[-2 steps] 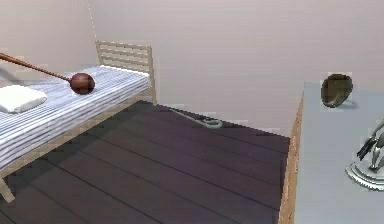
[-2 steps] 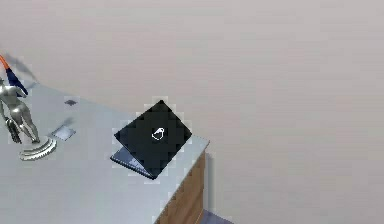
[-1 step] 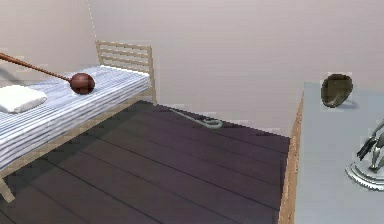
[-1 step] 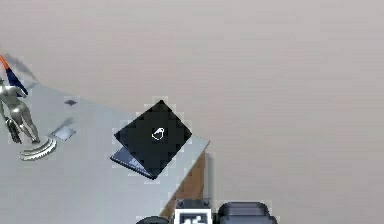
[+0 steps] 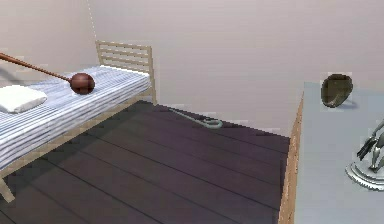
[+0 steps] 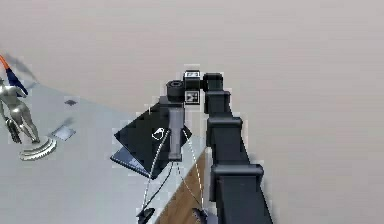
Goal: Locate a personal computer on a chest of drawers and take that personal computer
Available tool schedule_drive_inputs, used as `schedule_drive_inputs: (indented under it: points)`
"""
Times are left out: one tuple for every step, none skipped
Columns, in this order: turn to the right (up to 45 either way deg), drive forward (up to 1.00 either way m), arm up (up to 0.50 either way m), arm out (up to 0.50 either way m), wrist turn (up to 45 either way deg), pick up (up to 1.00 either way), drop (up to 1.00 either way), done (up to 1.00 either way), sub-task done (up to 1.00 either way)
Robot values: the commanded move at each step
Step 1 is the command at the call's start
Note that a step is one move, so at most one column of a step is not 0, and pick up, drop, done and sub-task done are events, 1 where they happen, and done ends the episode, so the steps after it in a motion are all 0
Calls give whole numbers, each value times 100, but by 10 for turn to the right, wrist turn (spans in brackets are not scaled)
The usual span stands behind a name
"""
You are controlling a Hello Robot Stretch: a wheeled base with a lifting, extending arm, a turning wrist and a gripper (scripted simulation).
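Note:
A dark laptop (image 6: 138, 142) lies on the grey top of the chest of drawers (image 6: 85, 185) in the arm side view, its lid partly raised. The dark arm rises from the bottom edge to two white marker squares (image 6: 190, 80). The gripper (image 6: 176, 148) reaches down over the laptop's right part. With the laptop resting on the surface behind it, I cannot tell whether the gripper holds anything. In the forward view the chest of drawers (image 5: 330, 175) fills the lower right, with a wooden side edge.
A silver statuette on a round base (image 6: 20, 125) (image 5: 370, 155) stands on the chest top, with a small flat grey thing (image 6: 65, 131) nearby. A dark rounded pot (image 5: 338, 91) sits at the top's far end. A bed (image 5: 60, 110) with striped bedding stands left; dark floor (image 5: 170, 165) lies between.

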Motion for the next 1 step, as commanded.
schedule_drive_inputs:
  points:
    - [0,0,0,0,450,0,0,0,0]
